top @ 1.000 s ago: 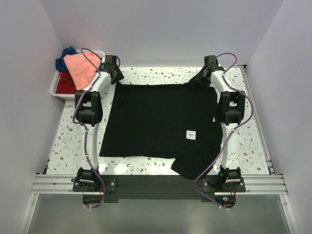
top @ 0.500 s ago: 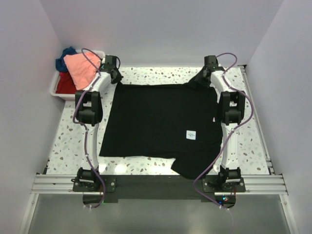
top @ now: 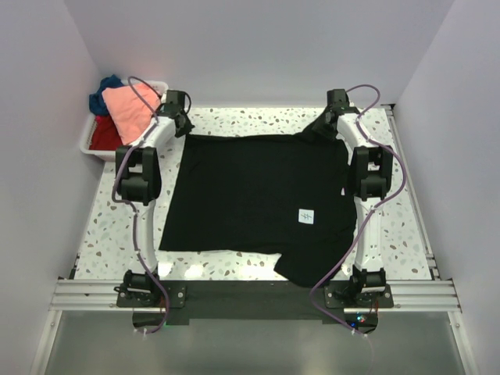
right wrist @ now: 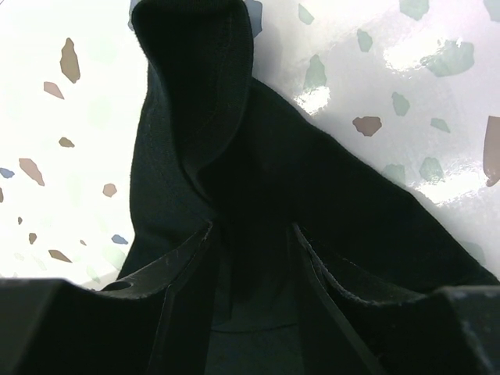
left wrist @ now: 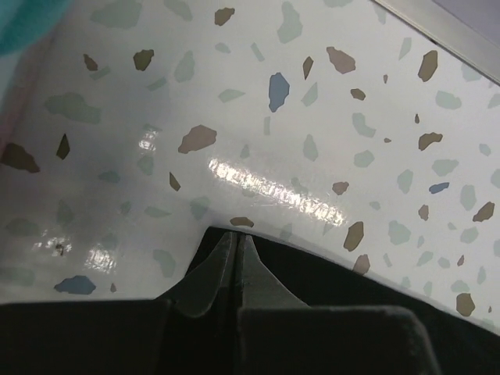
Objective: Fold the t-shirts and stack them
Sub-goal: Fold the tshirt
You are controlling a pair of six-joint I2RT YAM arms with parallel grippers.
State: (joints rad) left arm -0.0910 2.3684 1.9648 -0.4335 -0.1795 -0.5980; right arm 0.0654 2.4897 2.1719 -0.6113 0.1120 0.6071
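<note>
White speckled table (top: 258,121) carried a black t-shirt (top: 250,195), spread mostly flat across the middle, white label (top: 306,216) face up near its right side. The near right part of the shirt reached the table's near edge. A white bin (top: 87,145) sat at the far left corner, apart from the shirt.

On my left wrist feed, the left gripper (left wrist: 237,241), jaws pressed together, pinches the raised edge of the black t-shirt (left wrist: 312,269) lying on the glossy, speckled terrazzo table (left wrist: 312,117).
</note>
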